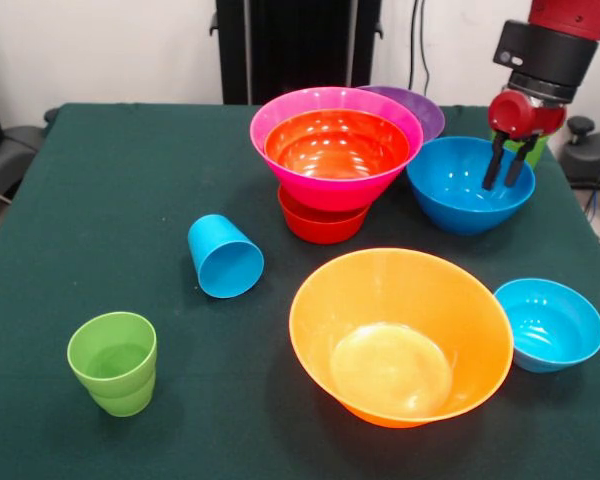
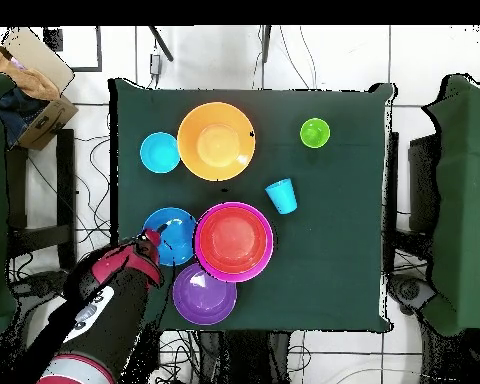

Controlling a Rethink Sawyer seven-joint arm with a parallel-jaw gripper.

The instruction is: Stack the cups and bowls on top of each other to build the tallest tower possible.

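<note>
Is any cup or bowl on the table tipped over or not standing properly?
Yes. The sky blue cup lies on its side near the table's middle, mouth facing the camera. The green cups and the bowls stand upright.

The purple bowl point(image 1: 417, 108) showed only a sliver of rim behind the pink bowl point(image 1: 335, 150) from the front. The small red-orange bowl point(image 1: 320, 222) was mostly covered by the pink one stacked on it. The arm point(image 1: 555, 45) was cut off by the top edge.

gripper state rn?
Gripper: open, holding nothing, fingers down inside the blue bowl near its rim.
</note>
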